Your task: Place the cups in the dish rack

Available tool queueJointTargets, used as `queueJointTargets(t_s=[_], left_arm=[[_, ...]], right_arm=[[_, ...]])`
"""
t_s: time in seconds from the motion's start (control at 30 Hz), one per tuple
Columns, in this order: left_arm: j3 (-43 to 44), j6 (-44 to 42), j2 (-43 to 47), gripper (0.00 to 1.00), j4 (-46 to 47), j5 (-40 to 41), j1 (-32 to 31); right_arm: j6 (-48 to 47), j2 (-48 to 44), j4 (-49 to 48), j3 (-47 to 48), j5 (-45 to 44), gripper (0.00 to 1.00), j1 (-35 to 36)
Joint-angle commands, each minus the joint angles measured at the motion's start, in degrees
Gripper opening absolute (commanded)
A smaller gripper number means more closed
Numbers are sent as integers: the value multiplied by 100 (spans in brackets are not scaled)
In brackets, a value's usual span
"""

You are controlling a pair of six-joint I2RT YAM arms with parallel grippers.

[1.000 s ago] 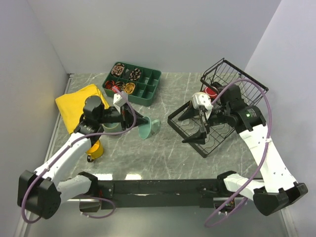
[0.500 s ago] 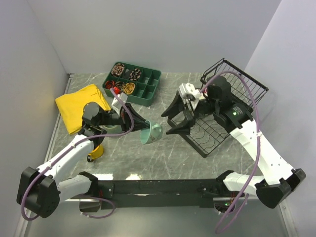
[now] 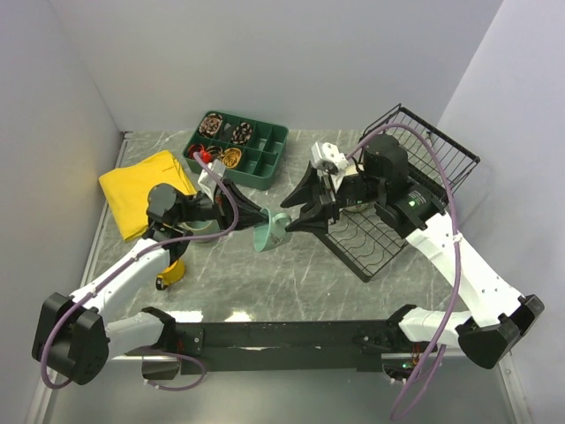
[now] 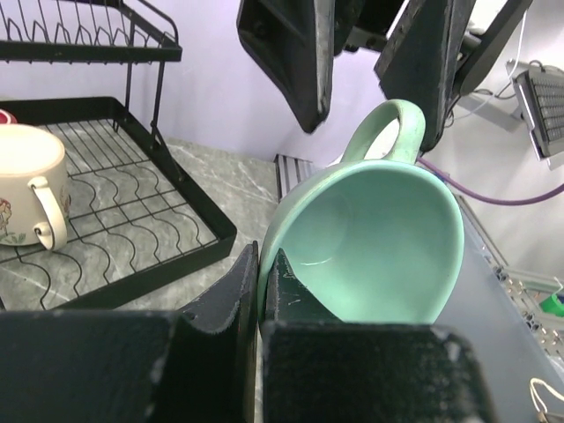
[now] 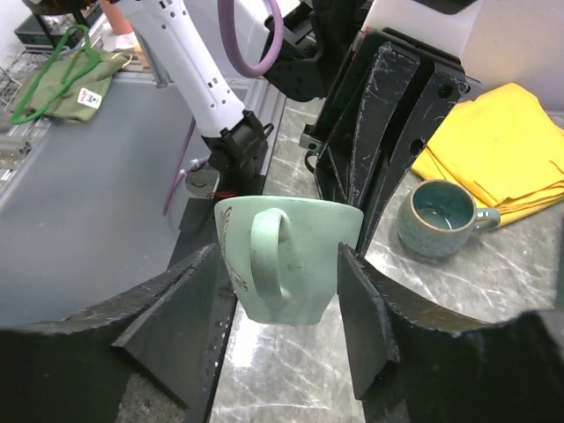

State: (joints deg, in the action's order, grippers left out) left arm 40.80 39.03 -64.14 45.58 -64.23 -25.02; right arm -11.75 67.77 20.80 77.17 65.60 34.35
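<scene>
Teal mug (image 4: 370, 242) aloft; cream mug (image 4: 25, 181) racked

Grey marble-patterned tabletop (image 3: 265, 274) enclosed by plain white walls (image 3: 265, 62) at the back and on both sides. A yellow cloth (image 3: 132, 190), folded and slightly rumpled, lies flat at the far left of the tabletop; the right wrist view shows its layered edges. Just to its right, near the back wall, a dark green compartment tray (image 3: 267, 148) sits at an angle; its left compartments hold small mixed items (image 3: 231, 157) in dark, red and gold tones, its right compartments none. Beyond the table edge, the right wrist view shows an olive-green cloth (image 5: 101, 66) bearing a white label.
</scene>
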Motion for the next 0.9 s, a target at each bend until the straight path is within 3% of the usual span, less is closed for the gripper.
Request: queueJointTargets(t_s=[0.0,0.2,0.3,0.4,0.47,0.5,0.6,0.73,0.87], left_arm=[[43,369,60,1,785,261,-30],[-54,562,-2,1,1023,428,-30],[-124,632,-37,1,1172,490,-38],[-160,694,-55,1,1269,516,-39],[-168,729,-55,2,1304,534,-39],[-160,747,-55,3,1304,543,-39],[-151,764,-46,11,1243,578,-39],[-125,773,-46,37,1093,587,-39],[-81,685,33,52,821,578,-39]], right_arm=[[146,79,-260,202,-223,60,116],[331,114,-427,185,-224,48,142],[384,140,-471,229,-215,37,142],[445,184,-515,264,-153,21,151],[507,184,-568,273,-109,0,142],[533,175,-568,273,-127,0,142],[498,158,-542,281,-118,0,151],[498,88,-516,202,-179,0,142],[463,-9,-506,132,-206,0,81]])
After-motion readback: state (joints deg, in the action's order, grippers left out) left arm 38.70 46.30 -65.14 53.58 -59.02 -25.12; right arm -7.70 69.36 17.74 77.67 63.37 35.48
